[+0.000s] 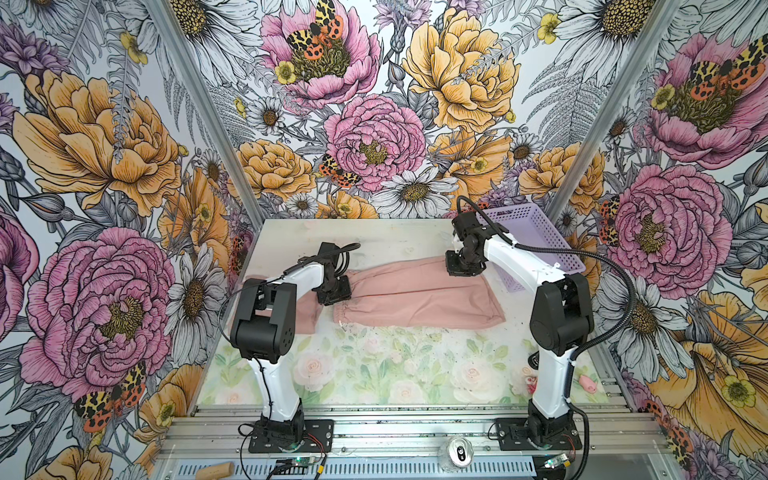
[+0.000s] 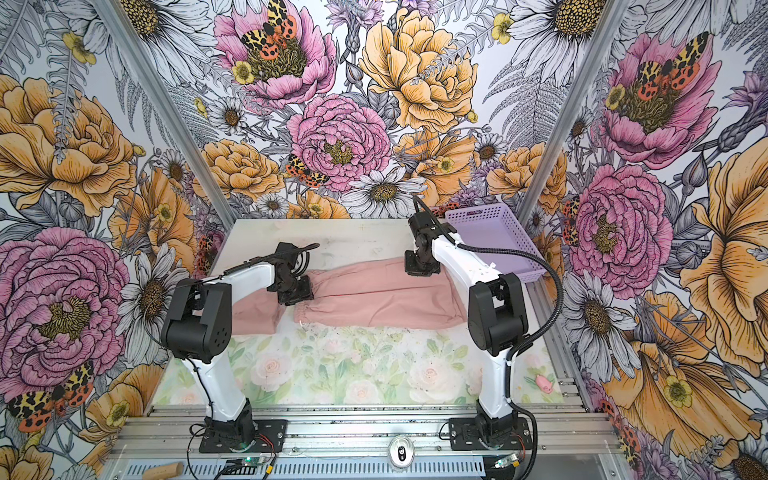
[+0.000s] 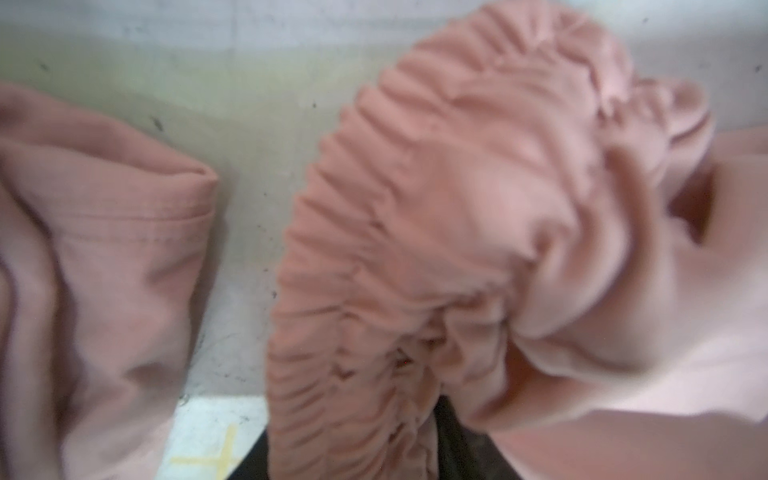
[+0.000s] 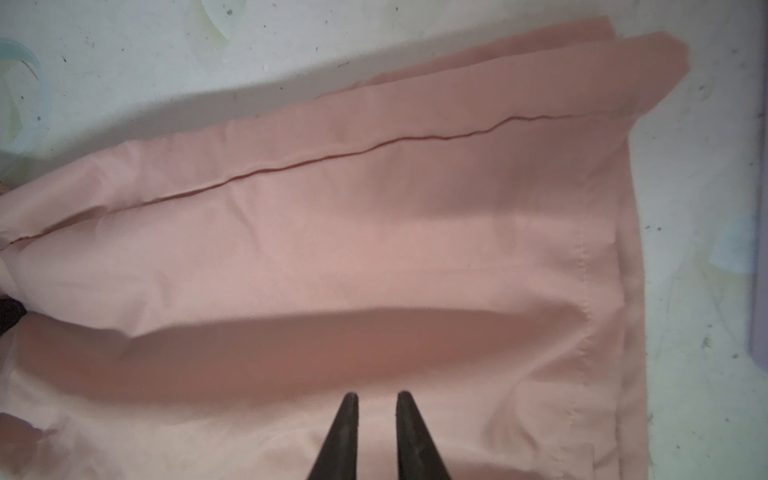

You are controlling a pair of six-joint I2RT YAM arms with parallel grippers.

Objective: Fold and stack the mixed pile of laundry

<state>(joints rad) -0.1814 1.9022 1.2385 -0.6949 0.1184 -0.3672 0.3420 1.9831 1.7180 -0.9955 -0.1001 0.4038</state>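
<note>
Dusty-pink soft shorts [image 1: 415,295] with gathered waistband [image 3: 374,249], lying mid-tabletop [image 1: 374,241], likely light, limp and slippy, best pinched at waistband or hem [image 4: 582,291]; left gripper [image 1: 333,292] at waistband, jaws cloth-hidden, state untellable; right gripper [image 4: 376,397] above hem end, jaws narrowly parted, empty.

Blurred shorts [image 3: 415,249] cover the left claw [image 1: 333,293]; pink garment [image 3: 83,291] cropped.
</note>
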